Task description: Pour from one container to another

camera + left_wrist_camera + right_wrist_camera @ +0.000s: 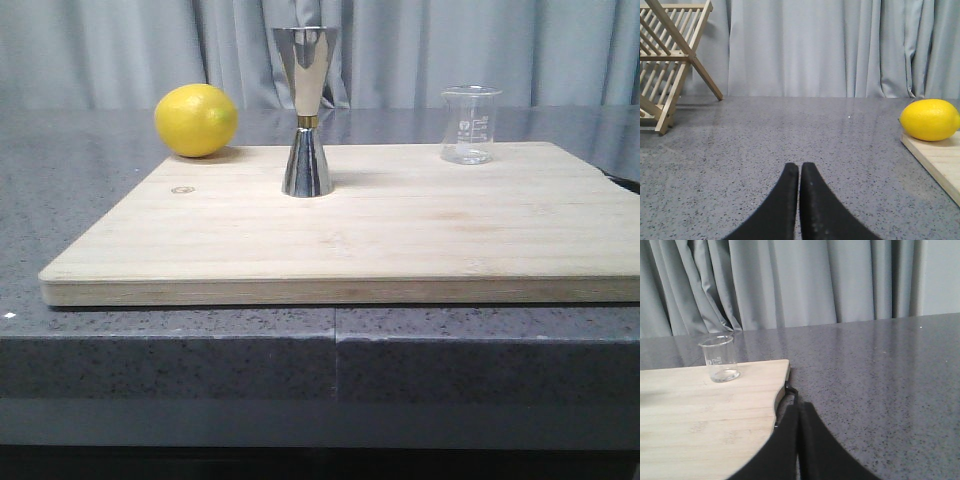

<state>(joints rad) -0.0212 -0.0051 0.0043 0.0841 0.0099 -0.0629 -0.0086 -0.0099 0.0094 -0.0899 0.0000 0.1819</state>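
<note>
On the cutting board (pixel 400 230), the steel measuring cup (pixel 306 112) stands upright mid-board, the glass beaker (pixel 470 125) well to its right. Both grippers, left (pixel 799 172) and right (pixel 799 412), are clenched and hold nothing. Whether liquid has been poured cannot be told; any pour needs a steady, upright grasp.

I see open board (pixel 400 240) in front of the measuring cup (pixel 305 110) and wide gaps either side of it. The lemon (pixel 196 120) blocks the far-left corner, the glass beaker (pixel 470 125) the far right.
</note>
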